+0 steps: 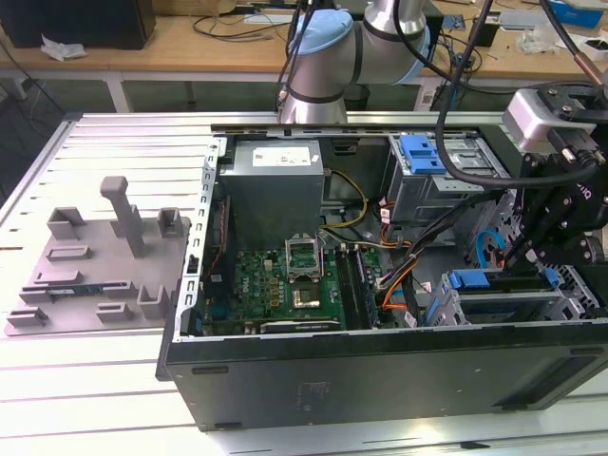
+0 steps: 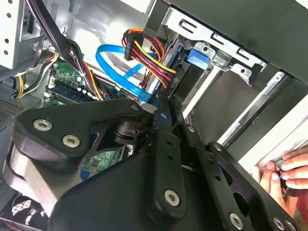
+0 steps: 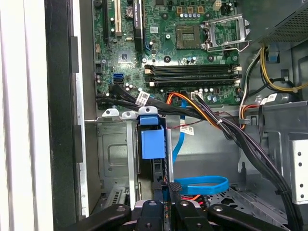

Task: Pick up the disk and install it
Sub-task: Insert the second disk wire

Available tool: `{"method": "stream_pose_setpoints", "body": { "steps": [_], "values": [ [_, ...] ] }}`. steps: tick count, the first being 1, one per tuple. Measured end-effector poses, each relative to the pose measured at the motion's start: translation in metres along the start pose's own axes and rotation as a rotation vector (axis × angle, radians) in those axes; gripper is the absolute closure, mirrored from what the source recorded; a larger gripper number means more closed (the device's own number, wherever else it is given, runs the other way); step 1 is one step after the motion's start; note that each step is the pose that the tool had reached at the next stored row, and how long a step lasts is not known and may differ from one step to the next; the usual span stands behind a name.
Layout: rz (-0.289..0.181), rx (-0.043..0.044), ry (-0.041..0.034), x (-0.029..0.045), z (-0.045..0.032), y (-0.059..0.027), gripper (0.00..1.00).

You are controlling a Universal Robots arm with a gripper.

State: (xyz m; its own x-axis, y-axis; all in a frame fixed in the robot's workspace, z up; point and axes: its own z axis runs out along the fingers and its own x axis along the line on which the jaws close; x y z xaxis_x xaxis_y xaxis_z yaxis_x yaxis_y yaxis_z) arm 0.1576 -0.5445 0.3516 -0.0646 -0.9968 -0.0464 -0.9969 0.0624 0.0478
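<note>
The disk sits low in the drive cage at the front corner of the open computer case, on the exterior view's right. In the first wrist view it stands edge-on in the cage, its blue rail end toward the motherboard. My gripper reaches down into that cage, and its two black fingers are shut on the disk's near edge. In the second wrist view the gripper points at the blue rail beside a bundle of power wires. In the exterior view my gripper is down among the cables.
A grey fixture tray with upright posts lies outside the case on the exterior view's left. A blue data cable and black cable bundles run beside the cage. The motherboard fills the case's middle. A person's hand rests outside the case wall.
</note>
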Motion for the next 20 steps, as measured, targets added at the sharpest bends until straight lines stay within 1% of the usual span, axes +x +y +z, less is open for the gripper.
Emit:
{"method": "stream_pose_setpoints", "body": {
  "steps": [11, 20],
  "values": [
    [0.000, 0.0000, 0.0001, 0.0002, 0.0046, -0.0003, 0.84],
    [0.000, 0.0000, 0.0000, 0.0003, 0.0059, -0.0004, 0.84]
  ]
}}
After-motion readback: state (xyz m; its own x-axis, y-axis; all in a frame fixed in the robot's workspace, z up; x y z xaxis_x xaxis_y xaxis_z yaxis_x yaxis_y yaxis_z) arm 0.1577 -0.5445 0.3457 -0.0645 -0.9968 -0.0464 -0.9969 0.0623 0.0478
